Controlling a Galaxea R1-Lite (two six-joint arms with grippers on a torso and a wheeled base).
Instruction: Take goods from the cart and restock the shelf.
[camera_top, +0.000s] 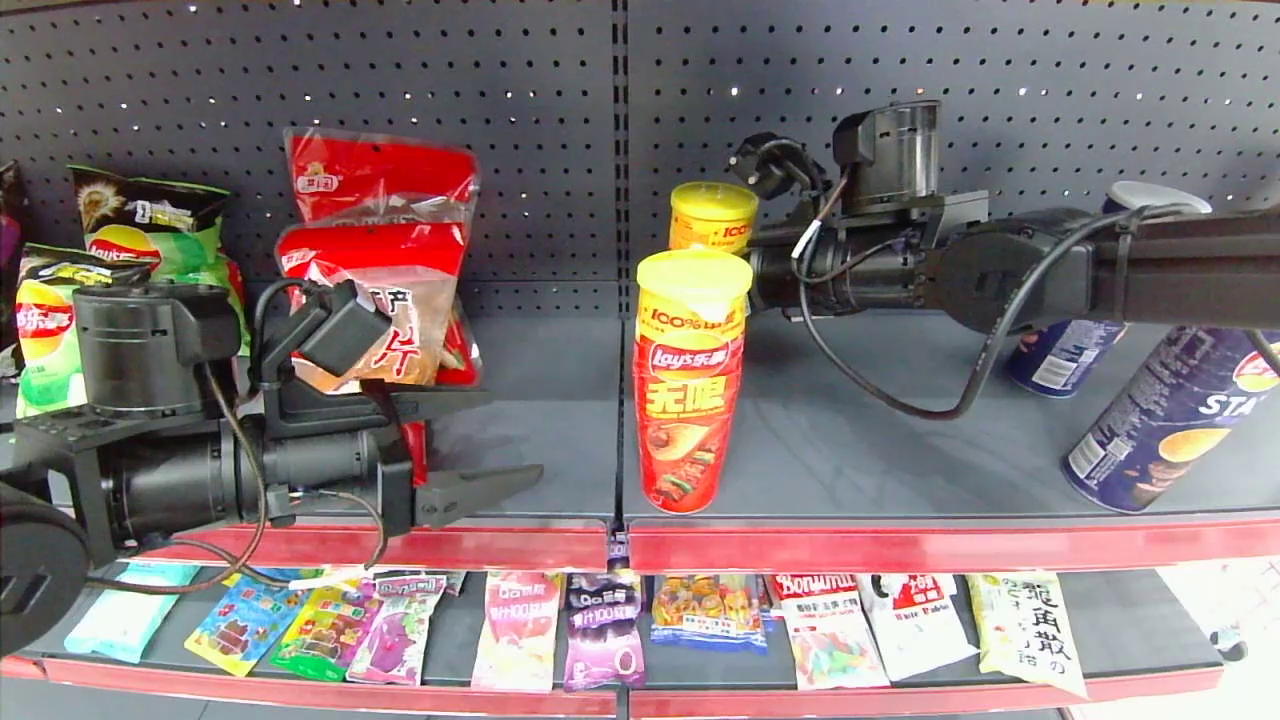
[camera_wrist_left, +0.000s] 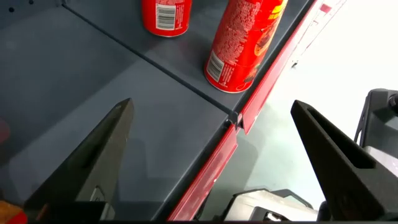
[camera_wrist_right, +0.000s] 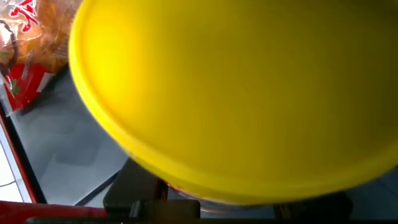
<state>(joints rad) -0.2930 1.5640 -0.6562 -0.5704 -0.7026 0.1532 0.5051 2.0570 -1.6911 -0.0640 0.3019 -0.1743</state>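
The rear chip can (camera_top: 712, 215) stands on the shelf (camera_top: 850, 440) right at the fingers of the right gripper (camera_top: 765, 275), though I cannot tell whether they clasp it, seemingly to queue it behind the front can (camera_top: 690, 380), while the left gripper (camera_wrist_left: 211, 106) hangs with fingers wide and empty.

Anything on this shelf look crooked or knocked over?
No: the front blue can and rear blue can on the upper shelf, right side, stand upright; the red cans do too.
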